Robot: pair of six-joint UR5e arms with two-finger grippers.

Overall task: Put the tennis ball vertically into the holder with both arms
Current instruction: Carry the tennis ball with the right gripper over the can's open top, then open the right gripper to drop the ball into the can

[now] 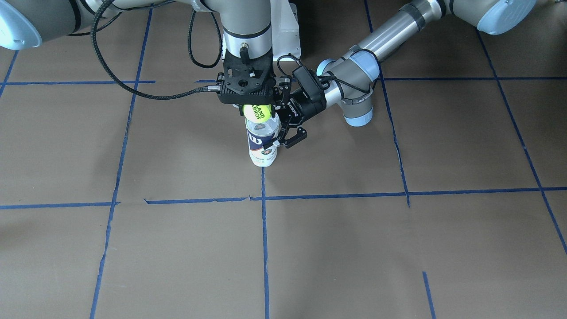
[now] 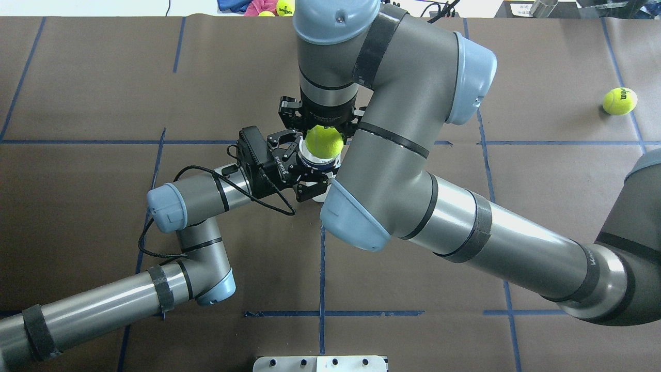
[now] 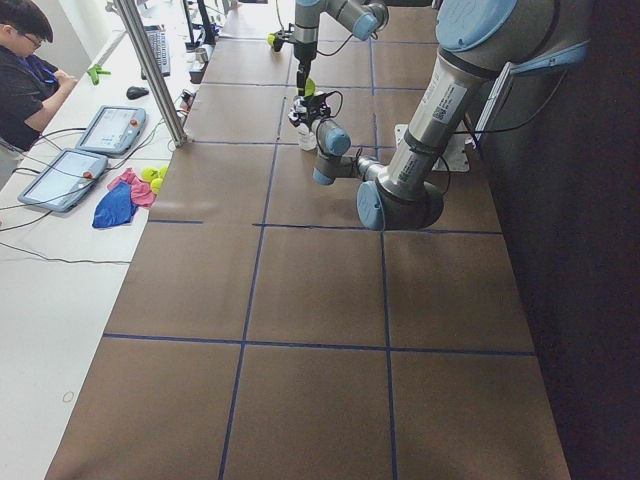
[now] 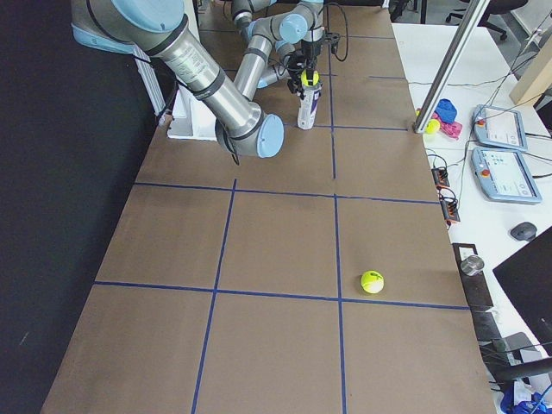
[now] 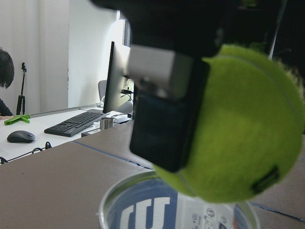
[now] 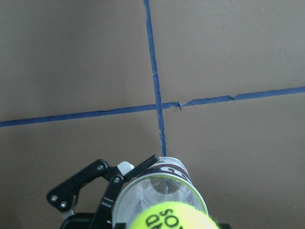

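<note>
My right gripper (image 1: 257, 110) pinches the tennis ball (image 1: 258, 114) over the holder (image 1: 262, 153) my left gripper (image 1: 267, 138) clamps; off-centre, it could bounce off.

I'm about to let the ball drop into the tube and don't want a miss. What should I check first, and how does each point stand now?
1. Tennis ball held between the right gripper fingers: ok.
2. Holder standing upright: ok.
3. Left gripper fingers clasping the holder's side: ok.
4. Holder's mouth uncovered, no lid: ok.
5. Tennis ball centred over the mouth: cannot tell; it is over the mouth, but no view shows how exactly.
</note>
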